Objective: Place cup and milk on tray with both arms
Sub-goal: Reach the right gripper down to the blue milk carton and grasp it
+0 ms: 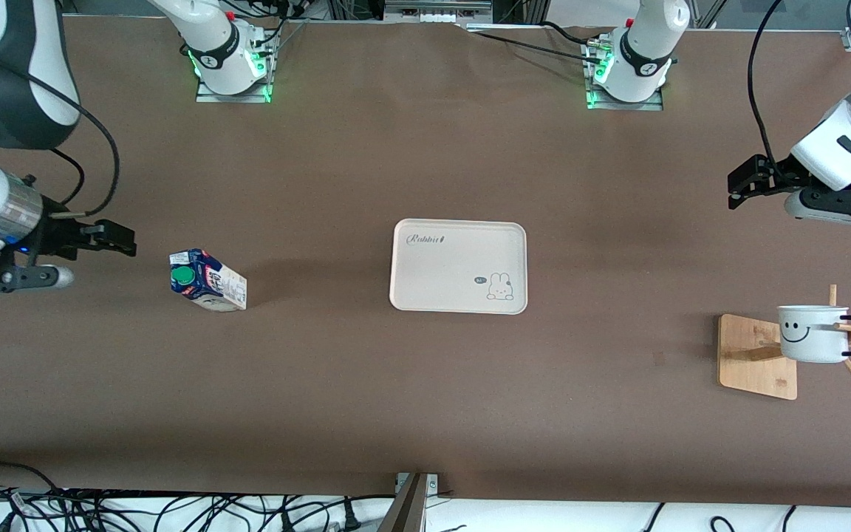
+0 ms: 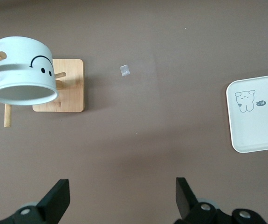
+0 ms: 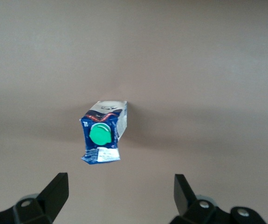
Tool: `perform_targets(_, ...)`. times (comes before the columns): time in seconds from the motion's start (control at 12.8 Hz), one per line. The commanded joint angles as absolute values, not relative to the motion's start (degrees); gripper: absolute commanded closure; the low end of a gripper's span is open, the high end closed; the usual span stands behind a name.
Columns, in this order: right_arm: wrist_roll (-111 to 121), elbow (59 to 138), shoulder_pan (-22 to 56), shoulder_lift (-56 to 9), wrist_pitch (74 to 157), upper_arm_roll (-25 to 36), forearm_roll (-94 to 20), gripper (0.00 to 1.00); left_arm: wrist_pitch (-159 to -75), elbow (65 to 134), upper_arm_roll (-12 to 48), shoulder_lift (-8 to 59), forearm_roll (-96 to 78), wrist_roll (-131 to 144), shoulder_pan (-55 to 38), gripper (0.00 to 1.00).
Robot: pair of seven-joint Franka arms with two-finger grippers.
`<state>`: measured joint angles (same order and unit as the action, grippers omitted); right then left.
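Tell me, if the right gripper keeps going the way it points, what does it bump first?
Probably the milk. The open right gripper points at the carton with nothing between them, though how far off it stands is hard to judge.

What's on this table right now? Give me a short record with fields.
tray: cream tray mid-table, nothing on it
milk: carton on the table toward the right arm's end
cup: smiley mug hanging on a wooden stand toward the left arm's end
right gripper: beside the milk, fingers open, holding nothing
left gripper: fingers open, holding nothing
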<state>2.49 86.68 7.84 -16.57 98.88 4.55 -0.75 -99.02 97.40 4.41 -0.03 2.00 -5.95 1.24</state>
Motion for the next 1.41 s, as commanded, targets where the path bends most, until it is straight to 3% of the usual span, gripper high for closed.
perform_targets(0.0, 1.5, 89.02, 10.19, -18.36, 102.46, 4.75, -1.67, 0.0, -97.73, 95.27, 4.39, 1.32, 2.99, -6.06, 1.4, 0.0)
perform_targets(0.23, -0.77, 94.73, 11.86, -19.33, 110.72, 4.75, -1.67, 0.0, -97.47, 94.75, 4.48, 1.41, 2.99, -5.71, 1.23, 0.0)
perform_targets(1.1, -0.53, 103.88, 11.78, -19.86, 117.94, 5.36, -1.67, 0.0, -94.92, 93.16, 5.71, 1.85, 3.08, -5.63, 0.79, 0.0)
perform_targets(1.17, -0.44, 103.97, 11.78, -19.95, 118.04, 5.36, -1.67, 0.08, -94.92, 93.16, 5.8, 1.85, 3.08, -5.63, 0.79, 0.0)
perform_targets(1.33, -0.44, 103.98, 11.69, -19.95, 117.69, 5.36, -1.67, 0.37, -94.83, 93.25, 5.8, 1.85, 3.08, -5.71, 0.79, 0.0)
